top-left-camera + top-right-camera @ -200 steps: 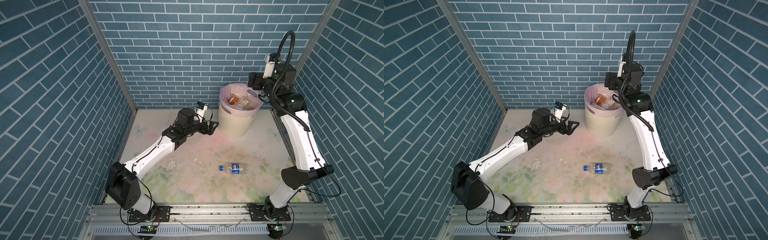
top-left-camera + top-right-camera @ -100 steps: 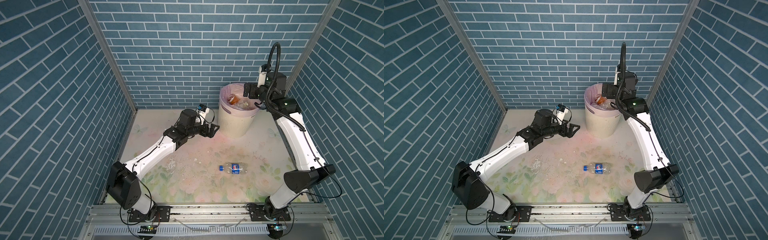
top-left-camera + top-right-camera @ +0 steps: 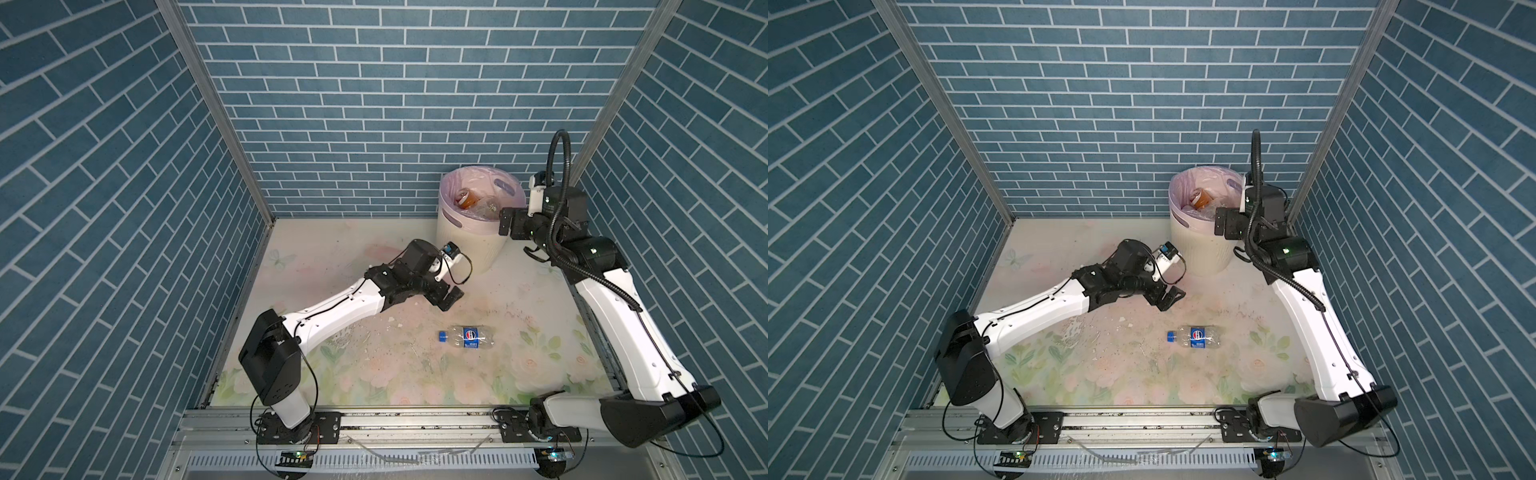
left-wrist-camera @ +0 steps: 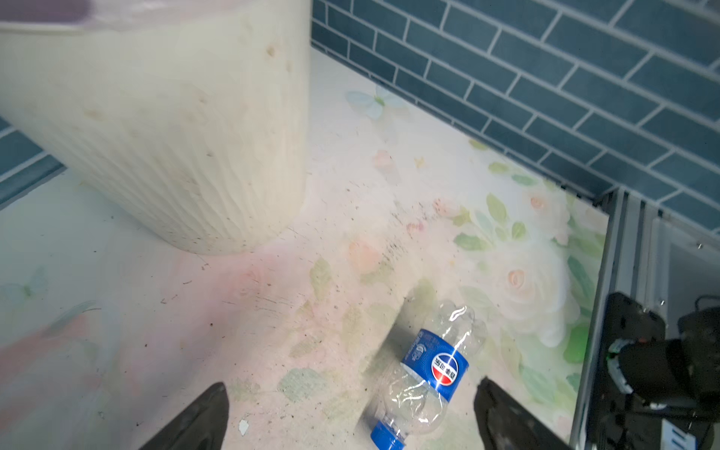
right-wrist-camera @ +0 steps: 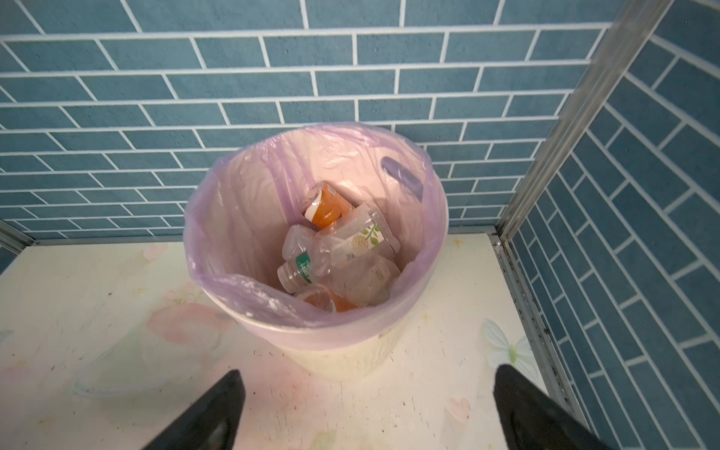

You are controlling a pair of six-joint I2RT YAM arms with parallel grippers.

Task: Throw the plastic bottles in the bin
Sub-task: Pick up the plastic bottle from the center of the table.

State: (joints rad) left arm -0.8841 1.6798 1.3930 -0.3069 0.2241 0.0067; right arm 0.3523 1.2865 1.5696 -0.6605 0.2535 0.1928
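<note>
One capped bottle (image 4: 426,375) shows a blue Pepsi-globe label (image 4: 439,364).

One clear bottle (image 3: 1196,336), blue label, lies on its side mid way across the table (image 3: 1059,249), cap toward the left edge. My left claw (image 3: 1169,300) hangs spread and empty, a bit nearer the far edge. My right claw (image 3: 1225,224) is up at the rim of the bin (image 3: 1200,257) in the far right corner, orange bottle (image 3: 1201,200) inside.

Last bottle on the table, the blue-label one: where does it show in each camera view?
In a top view: the blue-label bottle lies right of centre, just below the left claw.
In a top view: the bottle sits nearer the picture's middle.
Left wrist: just ahead of the open claw, cap nearest the lens.
Right wrist: not in it.
Shared landmark: the bin, in all four.
</note>
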